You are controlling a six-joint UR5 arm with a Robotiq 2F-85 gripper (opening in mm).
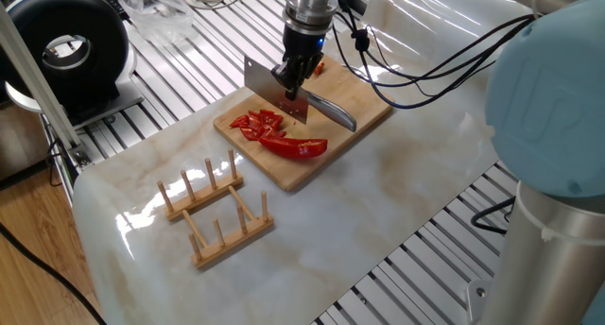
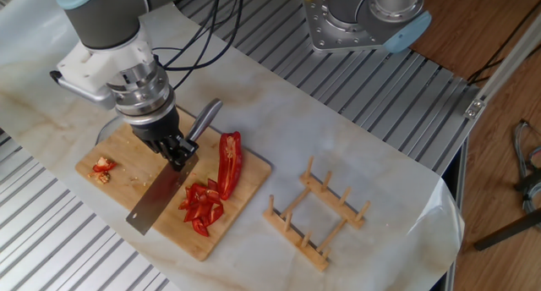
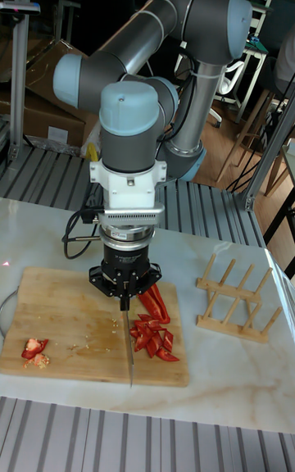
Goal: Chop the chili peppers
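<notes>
Tall fixed view: gripper [image 3: 124,298] clamps a knife [image 2: 163,196] above the board [image 2: 127,177], beside chopped chili peppers [image 2: 204,203] and one whole half [image 2: 229,160].

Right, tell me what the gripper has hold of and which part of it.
The gripper is shut on a cleaver, gripping it where the steel handle meets the top of the blade. The blade hangs beside the chopped chili peppers on the cutting board.
</notes>
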